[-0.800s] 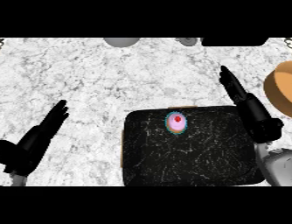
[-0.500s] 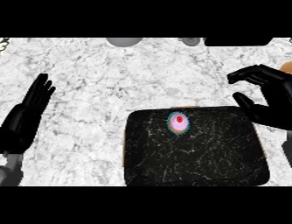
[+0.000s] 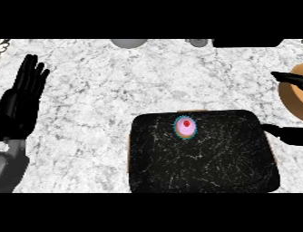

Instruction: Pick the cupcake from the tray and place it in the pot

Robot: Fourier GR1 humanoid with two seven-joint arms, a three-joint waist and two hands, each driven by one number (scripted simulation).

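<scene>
Cupcake (image 3: 186, 127): on tray (image 3: 207, 161), 12 o'clock side.
Right hand (image 3: 296, 135): wide open, 3 o'clock, by pot (image 3: 292, 104).
Left hand (image 3: 19, 111): open, 9 o'clock.

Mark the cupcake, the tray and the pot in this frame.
cupcake (image 3: 186, 127), head view, on its pink top.
tray (image 3: 201, 165), head view, on its bare dark floor below the cupcake.
pot (image 3: 299, 107), head view, on its tan inside.

One cupcake (image 3: 186, 127) – one tray (image 3: 201, 168) – one pot (image 3: 297, 108)
</scene>
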